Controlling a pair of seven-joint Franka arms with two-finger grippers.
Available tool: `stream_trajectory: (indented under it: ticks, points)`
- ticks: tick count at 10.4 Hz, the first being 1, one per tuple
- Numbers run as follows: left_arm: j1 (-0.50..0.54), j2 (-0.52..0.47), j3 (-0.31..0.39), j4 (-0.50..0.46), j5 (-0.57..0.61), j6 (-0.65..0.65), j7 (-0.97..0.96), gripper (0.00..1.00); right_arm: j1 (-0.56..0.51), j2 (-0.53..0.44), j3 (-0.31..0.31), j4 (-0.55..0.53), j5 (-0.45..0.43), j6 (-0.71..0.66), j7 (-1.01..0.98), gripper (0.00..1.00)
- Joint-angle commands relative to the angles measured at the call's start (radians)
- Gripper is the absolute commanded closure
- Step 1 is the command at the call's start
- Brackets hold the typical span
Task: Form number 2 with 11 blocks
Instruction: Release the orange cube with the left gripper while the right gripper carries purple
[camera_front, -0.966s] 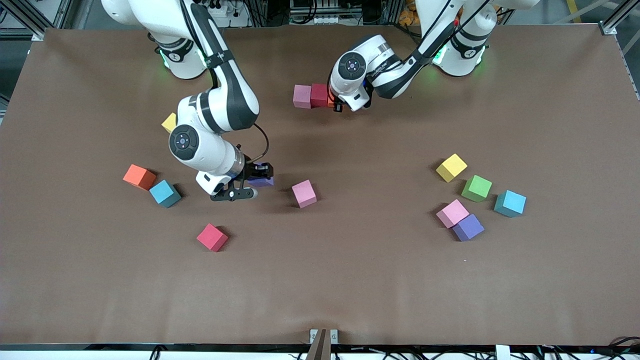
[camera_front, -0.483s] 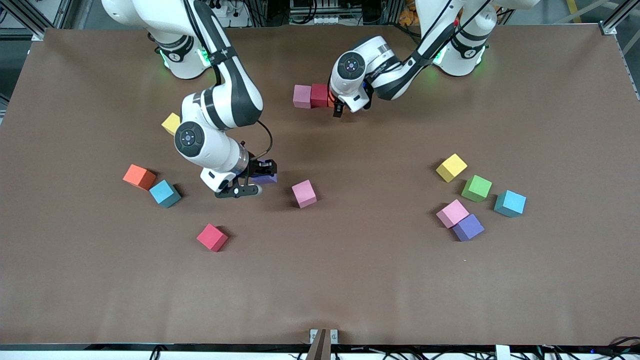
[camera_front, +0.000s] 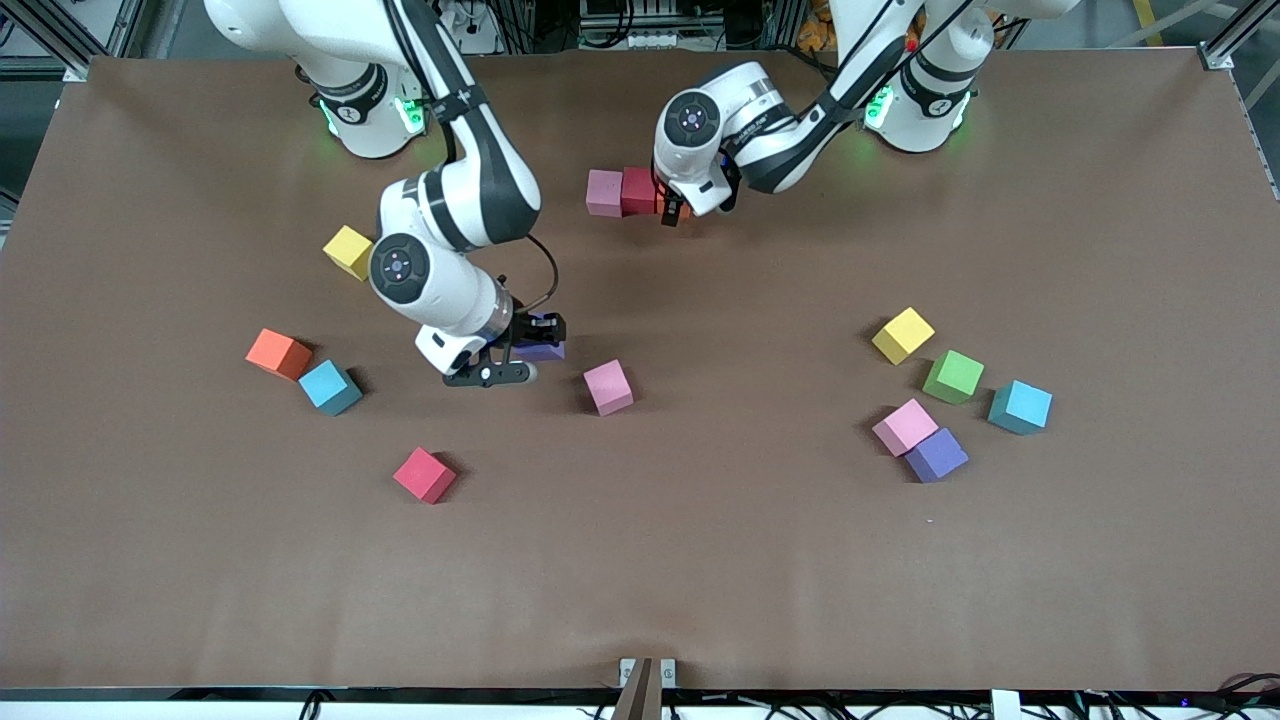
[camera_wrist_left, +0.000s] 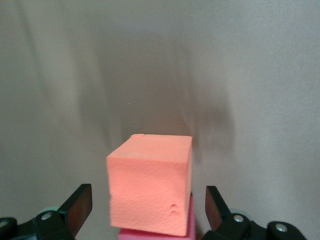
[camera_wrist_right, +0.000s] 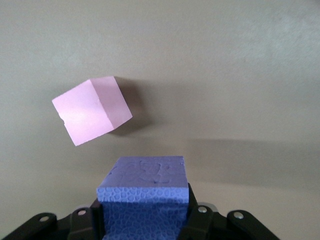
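On the brown table (camera_front: 640, 560), starting at the right arm's end, an orange block (camera_front: 278, 353) sits touching a teal block (camera_front: 330, 387) that lies a little nearer the front camera, and a yellow block (camera_front: 348, 251) rests farther from that camera, just beside the right arm's elbow. A red block (camera_front: 424, 475) lies alone, nearer the camera than any of those three. The right gripper (camera_front: 527, 352) hangs above the table, its fingers clamped on a purple block (camera_front: 541, 349) (the right wrist view shows the block's dimpled face (camera_wrist_right: 143, 192) wedged between the black pads), and a pink block (camera_front: 608, 387) stands on the table just beside it, tilted off square. Toward the robots' bases, the number 2 is only begun: a pink cube (camera_front: 604, 192) and a dark red cube (camera_front: 638, 190) touch side by side, and an orange cube (camera_wrist_left: 150, 190) is set against the red one, mostly hidden by the left arm in the front view. The left gripper (camera_wrist_left: 149, 210) hovers over that orange cube with its fingers spread wide on either side, not touching it. Toward the left arm's end lies a loose cluster: a second yellow block (camera_front: 903, 335), a green block (camera_front: 953, 376) near it, a second teal block (camera_front: 1020, 407), and a pale pink block (camera_front: 905, 426) touching a second purple block (camera_front: 936, 455).
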Motion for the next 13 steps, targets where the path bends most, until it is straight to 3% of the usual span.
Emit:
stream_trajectory:
  ticks: [1,3,5,8,9,13]
  points:
    - [0.031,-0.059,-0.020,-0.003,0.025,-0.058,-0.020,0.00,0.050,-0.034,-0.007,-0.049,0.012,0.042,0.070,0.81]
    - [0.090,-0.106,-0.037,-0.002,0.025,-0.098,0.028,0.00,0.099,-0.034,-0.007,-0.069,0.012,0.074,0.154,0.81]
    - [0.260,-0.174,-0.149,-0.002,0.020,-0.174,0.128,0.00,0.150,-0.031,-0.007,-0.086,0.012,0.113,0.228,0.82]
    - [0.408,-0.289,-0.154,0.000,-0.047,-0.311,0.456,0.00,0.249,-0.016,-0.008,-0.091,0.008,0.145,0.384,0.83]
    - [0.449,-0.307,-0.132,0.000,-0.055,-0.326,0.568,0.00,0.286,-0.011,-0.008,-0.089,0.003,0.160,0.440,0.84]
    - [0.459,-0.317,0.090,0.039,-0.029,-0.379,1.023,0.00,0.452,0.058,-0.010,-0.085,0.000,0.243,0.645,0.86]
